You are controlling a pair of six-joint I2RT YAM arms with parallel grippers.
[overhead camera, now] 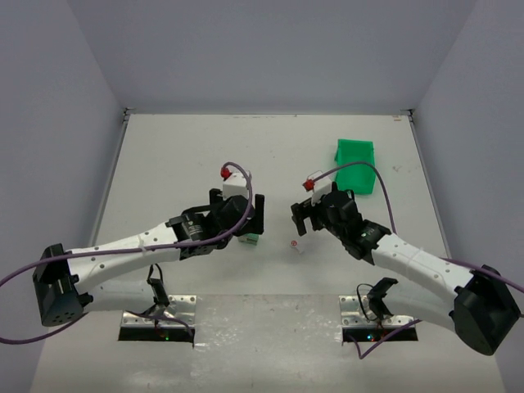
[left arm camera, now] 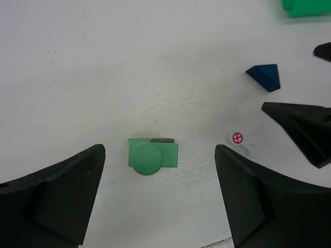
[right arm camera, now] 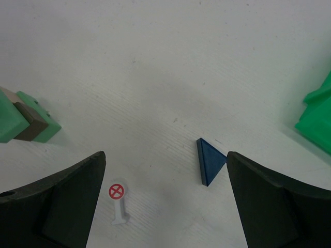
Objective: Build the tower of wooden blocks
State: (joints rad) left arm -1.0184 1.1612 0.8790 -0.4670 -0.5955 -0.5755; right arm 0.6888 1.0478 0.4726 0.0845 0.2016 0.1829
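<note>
Left wrist view looks straight down on the wood block tower [left arm camera: 152,156], at present a short stack standing on the white table [left arm camera: 77,62]: a light green block with a rounded green piece on top and a sliver of tan showing between them. The left gripper [left arm camera: 160,148] is spread wide over it, one finger on each side of the tower and neither touching, so the stack stands on its own. That wide gap reads as room to lift away without knocking it.

Right of the tower, and apart from it, a small white signpost [left arm camera: 239,139] with a red crossed circle lies flat on its side. Farther off that way is the dark blue wedge [left arm camera: 265,76], and beyond that the bright green bin [left arm camera: 307,6].

The right gripper [right arm camera: 166,155] hangs on that wedge side of the tower, fingers fully spread and empty, with wedge and signpost on the table below the gap. I judge the wedge to be the next piece, meant as the roof. It lies on a flat face, so it needs a grip across its sides.
</note>
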